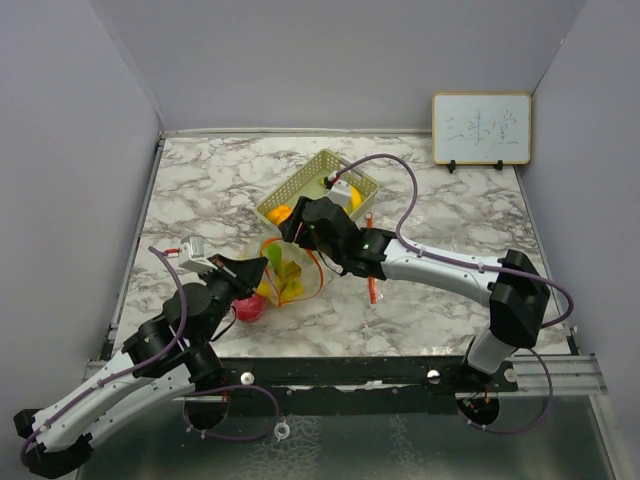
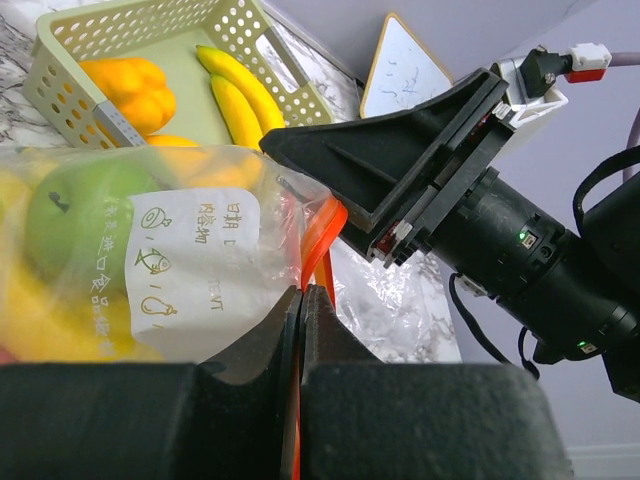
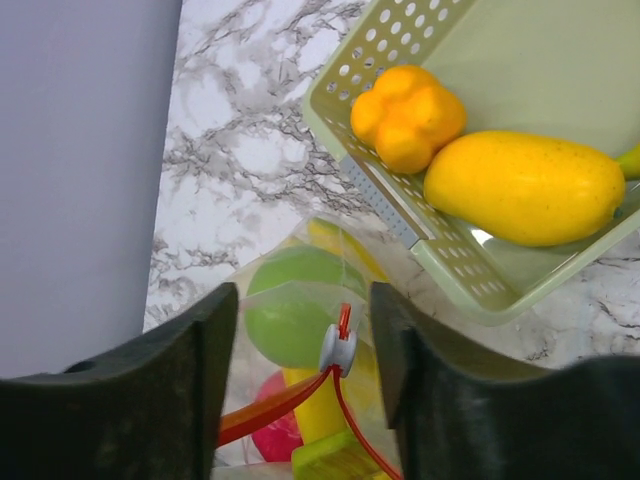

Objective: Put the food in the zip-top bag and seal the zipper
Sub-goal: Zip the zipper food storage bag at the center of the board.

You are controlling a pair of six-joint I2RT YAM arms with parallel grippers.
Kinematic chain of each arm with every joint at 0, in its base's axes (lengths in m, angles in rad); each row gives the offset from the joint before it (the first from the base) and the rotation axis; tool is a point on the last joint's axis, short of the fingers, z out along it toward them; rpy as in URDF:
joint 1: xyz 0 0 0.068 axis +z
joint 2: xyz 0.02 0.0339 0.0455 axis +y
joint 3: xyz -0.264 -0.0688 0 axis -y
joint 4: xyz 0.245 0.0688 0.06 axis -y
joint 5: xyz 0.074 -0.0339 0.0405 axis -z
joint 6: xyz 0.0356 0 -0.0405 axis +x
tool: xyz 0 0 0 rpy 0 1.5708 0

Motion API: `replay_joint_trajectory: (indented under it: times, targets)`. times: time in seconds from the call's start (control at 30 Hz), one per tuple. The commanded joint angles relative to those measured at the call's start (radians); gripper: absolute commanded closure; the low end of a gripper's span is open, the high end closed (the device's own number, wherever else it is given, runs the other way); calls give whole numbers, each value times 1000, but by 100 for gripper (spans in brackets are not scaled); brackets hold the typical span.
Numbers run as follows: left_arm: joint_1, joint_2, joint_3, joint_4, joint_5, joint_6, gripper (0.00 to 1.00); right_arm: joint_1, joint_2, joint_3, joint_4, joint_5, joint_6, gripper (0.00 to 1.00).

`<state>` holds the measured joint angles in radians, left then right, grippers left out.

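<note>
The clear zip-top bag (image 1: 282, 272) with an orange zipper lies between basket and left arm. It holds a green lime (image 3: 285, 310), a yellow banana (image 3: 318, 412) and a red apple (image 3: 272, 437). My left gripper (image 2: 302, 292) is shut on the bag's orange zipper edge (image 2: 322, 235). My right gripper (image 3: 305, 296) is open, its fingers either side of the white zipper slider (image 3: 338, 350) without touching it. In the top view the left gripper (image 1: 255, 268) is at the bag's left and the right gripper (image 1: 292, 230) at its top. More food remains in the basket.
The pale green mesh basket (image 1: 300, 190) stands behind the bag, holding an orange fruit (image 3: 405, 115), a large yellow fruit (image 3: 525, 185) and bananas (image 2: 240, 95). A small whiteboard (image 1: 481, 128) stands at the back right. Another clear bag with an orange zipper (image 1: 372, 290) lies on the marble.
</note>
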<state>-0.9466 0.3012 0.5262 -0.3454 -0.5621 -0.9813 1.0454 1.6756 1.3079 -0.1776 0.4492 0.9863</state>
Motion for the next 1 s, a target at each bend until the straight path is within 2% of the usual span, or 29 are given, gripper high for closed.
replay_joint_trajectory:
  times: [0.0,0.2,0.37,0.47,0.5,0.53,0.57,0.6,0.77,0.97]
  targets:
    - [-4,-10,-7,21,16,8,100,-3,-56,-51,69,-38,4,53]
    - [-3,7,6,36,20,31,100,-4,-91,-98,108,-55,-37,82]
    - [-3,28,61,18,43,94,99,-9,-135,-95,120,-75,-136,90]
    - [-4,40,120,-24,70,137,71,-15,-181,-96,126,-86,-193,92]
    - [-3,41,145,-38,82,159,54,-21,-196,-96,128,-97,-211,92]
    - [-3,42,171,-52,93,186,27,-30,-212,-92,131,-122,-231,92]
    - [-4,42,199,-63,112,214,7,-38,-228,-90,139,-155,-251,92]
    - [-3,41,227,-72,129,247,2,-50,-237,-84,144,-193,-275,92]
    - [-3,33,373,-91,192,452,1,-78,-260,-8,107,-437,-419,92]
    - [-3,62,406,15,342,693,1,-85,-298,64,23,-712,-580,92]
